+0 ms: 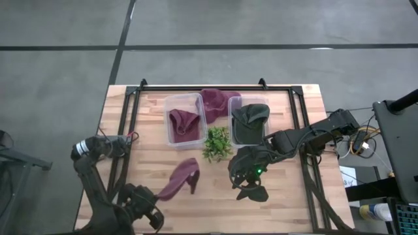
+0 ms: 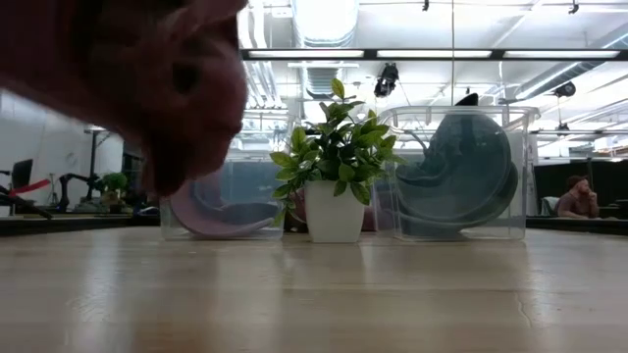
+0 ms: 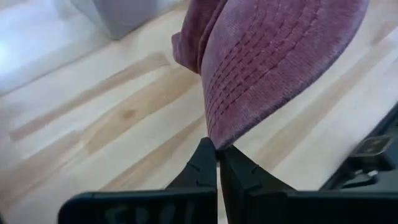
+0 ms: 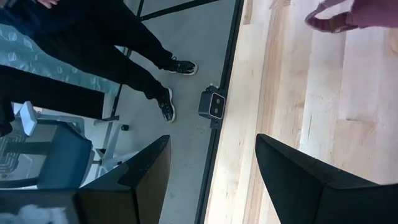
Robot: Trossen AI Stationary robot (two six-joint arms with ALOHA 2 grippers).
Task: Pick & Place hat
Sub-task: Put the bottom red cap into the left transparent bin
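A maroon corduroy hat (image 1: 181, 177) hangs above the table's near middle and fills the upper left of the low view (image 2: 118, 78). My left gripper (image 1: 157, 199) is shut on its edge, at the near left of the table (image 3: 216, 149). My right gripper (image 1: 251, 188) hovers open to the right of that hat, touching nothing, its fingers wide apart (image 4: 211, 155). A second maroon hat (image 1: 183, 123) lies in the left clear bin (image 1: 168, 134). A third maroon hat (image 1: 215, 101) lies draped between the bins. Dark green hats (image 1: 249, 117) fill the right bin (image 2: 461, 176). My left gripper pinches the maroon hat by the edge of its stitched brim (image 3: 214, 138) between the two fingertips (image 3: 202, 163). The fingers come from the table's near left, slanting toward the far right. The hat stretches away beyond them and, in the low view, is lifted clear of the table.
A small potted plant (image 1: 217, 142) stands in front of the gap between the two bins. A black rail frame (image 1: 130, 130) borders the table's sides and far edge. A person's legs (image 4: 124, 37) stand on the floor past the near edge. Bare wood lies along the near side.
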